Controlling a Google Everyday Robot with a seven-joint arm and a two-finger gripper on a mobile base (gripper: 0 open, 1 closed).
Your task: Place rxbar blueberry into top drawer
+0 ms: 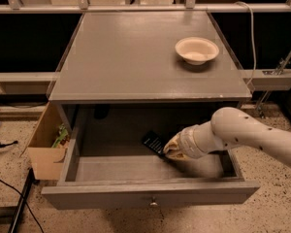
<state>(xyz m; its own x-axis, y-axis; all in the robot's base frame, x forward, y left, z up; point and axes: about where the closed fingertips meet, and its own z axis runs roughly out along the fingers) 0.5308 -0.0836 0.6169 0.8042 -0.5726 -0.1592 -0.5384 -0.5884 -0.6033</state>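
The top drawer (106, 196) stands pulled out under the grey tabletop, with a small round knob (154, 203) on its front panel. My white arm reaches in from the right. The gripper (168, 149) sits low inside the drawer, right of its middle. The rxbar blueberry (153, 141), a small dark wrapper with pale text, sticks out to the left from the gripper's tip, tilted. The gripper looks shut on the bar's right end, and that end is hidden by it. Whether the bar touches the drawer floor I cannot tell.
A cream round bowl (197, 50) rests on the grey tabletop (131, 57) at the back right. A brown cardboard box (44, 155) with green items stands on the floor left of the drawer. A cable hangs at the right behind the table.
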